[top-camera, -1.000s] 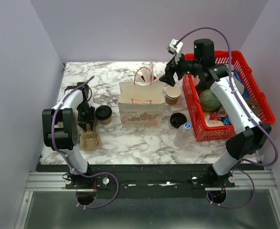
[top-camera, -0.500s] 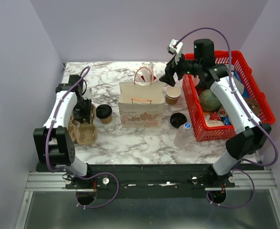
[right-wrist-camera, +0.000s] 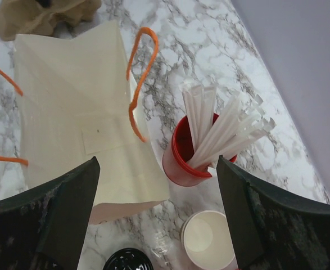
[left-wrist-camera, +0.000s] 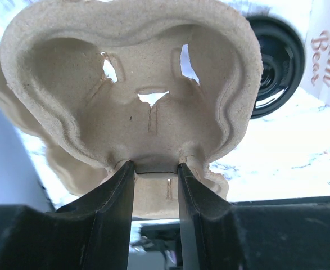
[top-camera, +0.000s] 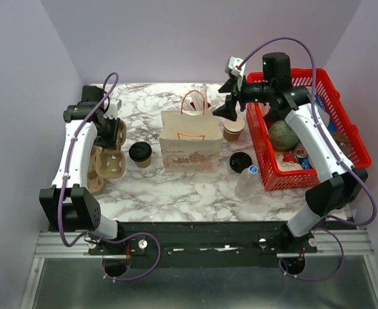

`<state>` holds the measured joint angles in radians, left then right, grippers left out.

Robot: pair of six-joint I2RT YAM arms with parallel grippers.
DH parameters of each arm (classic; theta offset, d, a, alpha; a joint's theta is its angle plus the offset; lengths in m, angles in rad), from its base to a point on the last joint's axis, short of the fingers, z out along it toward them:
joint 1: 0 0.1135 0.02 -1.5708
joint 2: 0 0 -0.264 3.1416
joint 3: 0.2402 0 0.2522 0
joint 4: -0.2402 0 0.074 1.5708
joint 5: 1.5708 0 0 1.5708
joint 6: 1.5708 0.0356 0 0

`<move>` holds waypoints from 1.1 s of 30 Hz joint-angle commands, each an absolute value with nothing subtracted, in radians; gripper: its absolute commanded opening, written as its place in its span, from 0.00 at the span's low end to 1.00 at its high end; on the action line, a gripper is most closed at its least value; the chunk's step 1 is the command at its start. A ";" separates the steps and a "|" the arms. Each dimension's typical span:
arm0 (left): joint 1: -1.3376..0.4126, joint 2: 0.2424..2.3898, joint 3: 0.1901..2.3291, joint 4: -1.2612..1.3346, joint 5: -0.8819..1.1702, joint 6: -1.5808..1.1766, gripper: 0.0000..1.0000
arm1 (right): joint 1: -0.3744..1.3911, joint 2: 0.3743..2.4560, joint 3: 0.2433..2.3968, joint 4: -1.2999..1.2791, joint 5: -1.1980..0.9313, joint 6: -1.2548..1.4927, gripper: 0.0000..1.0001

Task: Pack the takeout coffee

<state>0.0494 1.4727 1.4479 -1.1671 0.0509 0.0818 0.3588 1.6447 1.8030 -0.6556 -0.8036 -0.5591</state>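
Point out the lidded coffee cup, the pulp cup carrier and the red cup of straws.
lidded coffee cup (top-camera: pixel 140 152): top external view, on its black lid.
pulp cup carrier (left-wrist-camera: pixel 136 107): left wrist view, on its moulded middle.
red cup (right-wrist-camera: pixel 179 163): right wrist view, on its outer red wall.

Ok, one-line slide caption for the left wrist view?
Left hand pinching the middle of the cardboard cup tray, with the black-lidded coffee cup and paper bag in the background.

A paper bag (top-camera: pixel 190 145) with orange handles stands on the marble table (top-camera: pixel 176 190), a red cup (right-wrist-camera: pixel 181 154) of wrapped straws behind it. To its right are a lidless tan cup (top-camera: pixel 233 127) (white inside), a loose black lid (top-camera: pixel 240 161), a clear bottle (top-camera: pixel 246 182) and a red basket (top-camera: pixel 282 174). A cardboard cup tray (top-camera: pixel 108 164) is at the left
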 commanded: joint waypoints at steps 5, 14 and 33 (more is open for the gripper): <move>0.067 1.384 1.627 -1.077 0.245 0.296 0.00 | 0.360 1.669 1.854 -0.658 -0.969 -0.580 0.94; 0.067 1.338 1.825 -0.918 0.563 0.336 0.00 | 0.393 1.799 2.015 -0.755 -1.017 -0.640 0.92; -0.153 1.324 1.759 -0.466 0.953 0.150 0.00 | 0.436 1.899 2.023 -0.805 -0.833 -0.672 0.59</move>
